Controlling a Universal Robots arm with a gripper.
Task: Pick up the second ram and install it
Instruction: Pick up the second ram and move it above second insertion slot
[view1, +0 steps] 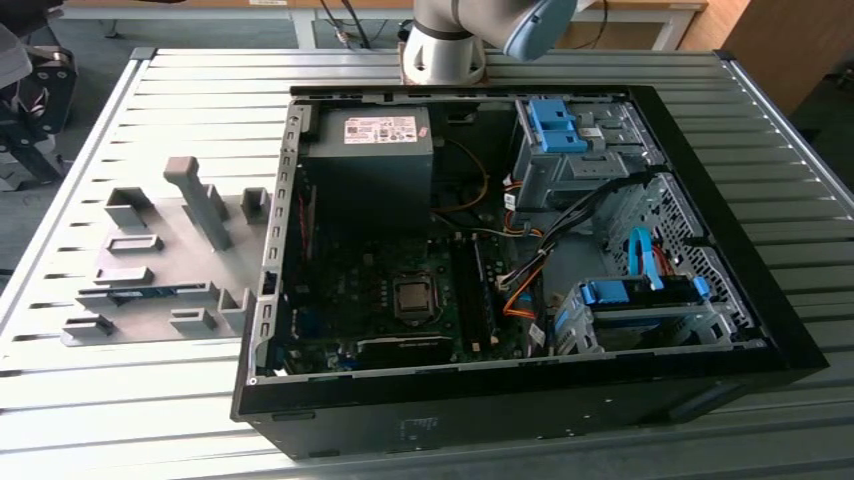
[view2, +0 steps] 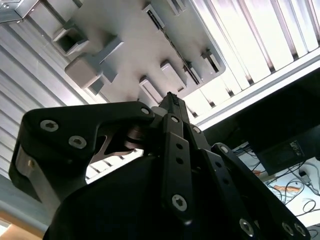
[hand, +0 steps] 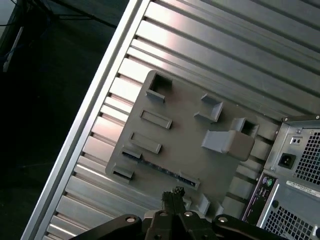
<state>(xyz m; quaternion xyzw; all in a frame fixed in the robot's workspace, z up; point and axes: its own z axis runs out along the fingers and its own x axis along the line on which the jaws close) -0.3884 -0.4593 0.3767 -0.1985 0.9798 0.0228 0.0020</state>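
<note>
Slatted table (view1: 134, 420) is carrying an open computer case (view1: 534, 410) and a grey holder (hand: 190, 135). Gripper (hand: 175, 192), fingers pressed together and empty, is hovering above the holder. The second ram (hand: 160, 167) is lying slotted there, below the fingertips and apart from them.

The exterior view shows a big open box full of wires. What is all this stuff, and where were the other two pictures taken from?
That box is a computer case with its side off, lying on a metal table. Behind it stands a robot arm. The exterior view comes from a camera that is off the arm. The two wrist views come from cameras riding on the arm. They look past its black tool, which is shut and holds nothing. Beyond the tool lies a grey tray with slots. In one slot rests a thin green-blue memory stick, the second ram. The tool hangs above the tray and does not touch the stick.
</note>
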